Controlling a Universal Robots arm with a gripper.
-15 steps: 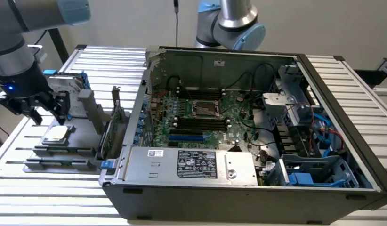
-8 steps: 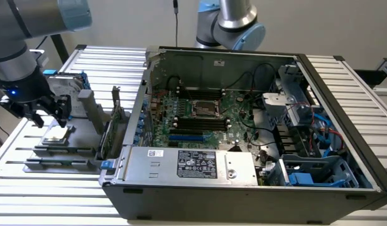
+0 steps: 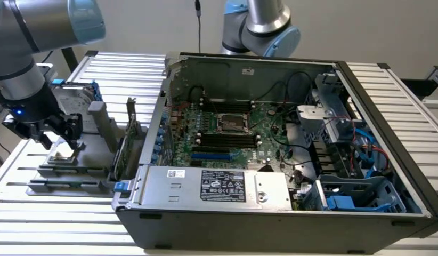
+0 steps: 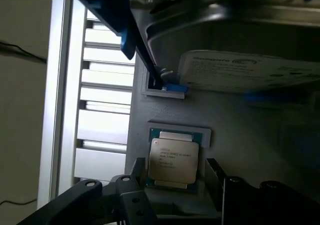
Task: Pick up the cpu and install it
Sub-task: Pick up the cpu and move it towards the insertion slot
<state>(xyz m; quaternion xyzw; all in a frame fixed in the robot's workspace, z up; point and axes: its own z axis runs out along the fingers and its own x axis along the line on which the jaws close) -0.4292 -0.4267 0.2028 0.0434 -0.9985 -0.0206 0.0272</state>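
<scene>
Here, at the exterior view's lower left, the flat square cpu (image 4: pixel 174 160), with its matte silver lid on a green board, lies in a grey moulded tray (image 4: pixel 165 112) on the ribbed metal counter (image 3: pixel 34 213). The black jaws stand spread, flanking it.

Soft even light washing exterior view; slatted surface (image 3: pixel 55 224) glowing pale; computer case (image 3: pixel 276 226) interior sitting darker, shadows pooling inside. Wrist view running dim, grey; cpu (image 4: pixel 173 161) catching faint sheen; slats alongside shining brightest.
</scene>
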